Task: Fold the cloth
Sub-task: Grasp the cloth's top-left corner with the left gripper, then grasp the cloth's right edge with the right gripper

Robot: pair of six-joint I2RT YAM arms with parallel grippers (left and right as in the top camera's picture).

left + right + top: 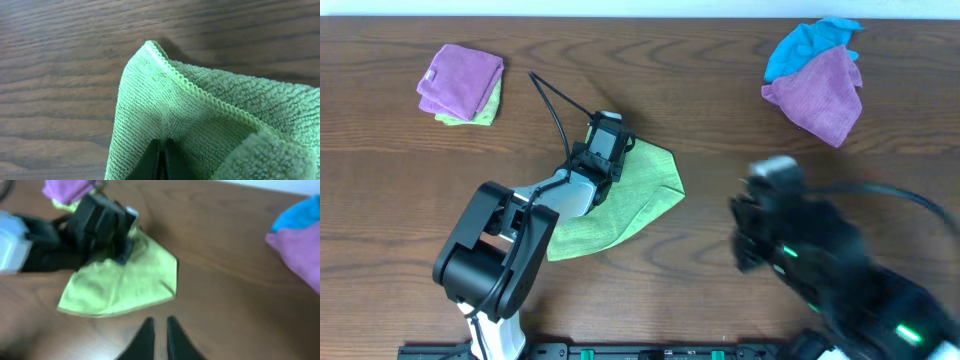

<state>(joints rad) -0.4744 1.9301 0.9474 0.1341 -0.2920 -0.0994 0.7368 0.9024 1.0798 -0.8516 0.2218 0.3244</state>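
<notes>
**Left pincer on cloth, right pincer empty**

Overhead: cloth (pixel 635 195) sits mid-surface (pixel 720 140). It's lime green, part-folded into a rough kite shape with one point to the right. The left arm covers its upper-left part, so the grip is hidden there.

Left wrist view fills that in: left pincer (pixel 161 150) is pressed together, pinching the cloth near a corner. The corner peaks up and casts a shadow on the wood behind it. A stitched hem runs along the edge, and the looped microfiber pile is sharp.

Right wrist view: right pincer (pixel 160 322) has its tips all but touching, with nothing between them. It hangs over bare wood near the cloth's edge. Overhead shows that arm only as a blur, lower right.

Only overhead shows the far piles whole: purple stack (pixel 460 78) folded square at top left, blue rag (pixel 810 45) and purple rag (pixel 820 95) bunched and touching at top right.

The surface is dark wood grain, matte.
</notes>
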